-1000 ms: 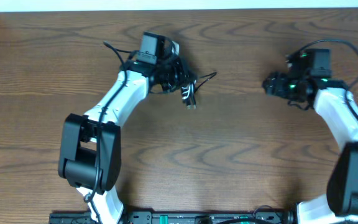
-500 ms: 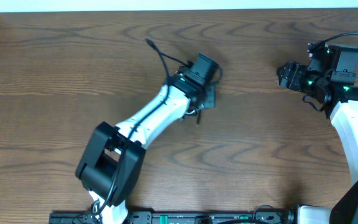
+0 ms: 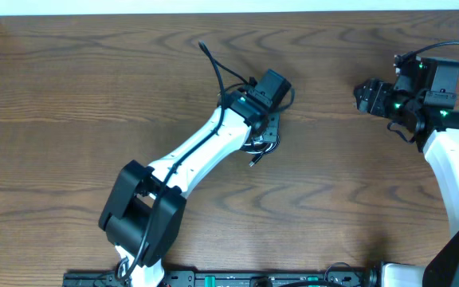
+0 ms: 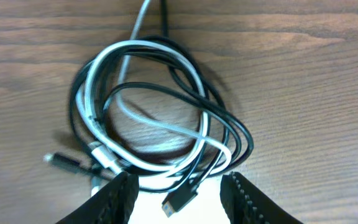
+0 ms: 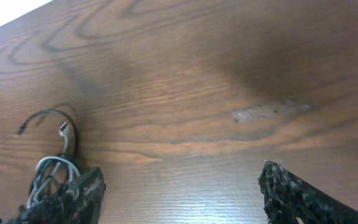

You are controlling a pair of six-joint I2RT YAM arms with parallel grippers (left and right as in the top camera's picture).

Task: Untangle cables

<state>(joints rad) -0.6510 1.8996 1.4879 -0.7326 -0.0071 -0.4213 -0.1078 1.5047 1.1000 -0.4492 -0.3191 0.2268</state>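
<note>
Black and white wound together in one coil: hardly begun, judging by the cables lying in a single heap on the brown wooden bench, a little past its middle and directly under the left pincer. Seen from the left wrist as one flat ring of several turns, with the white cable crossing the black cable at many places and cutting through the middle of the ring. Order of over and under at most crossings possible to tell. Both tails running off side by side at the far edge; a small black plug lying below the gap between the left fingers, another blurred plug end at the ring's left side. Left pincer parted, with the near rim of the coil below its fingers, clamped on nothing as far as visible. Right pincer spread wide and empty, hovering well apart from the heap over the right side of the bench, only bare wood between its fingers. Nothing separated so far: no cord lifted free, no loop drawn out. Left to do, by this reckoning: take one cord near a plug end, hold the other down, draw the turns apart, and lay black and white on the bench well apart.
</note>
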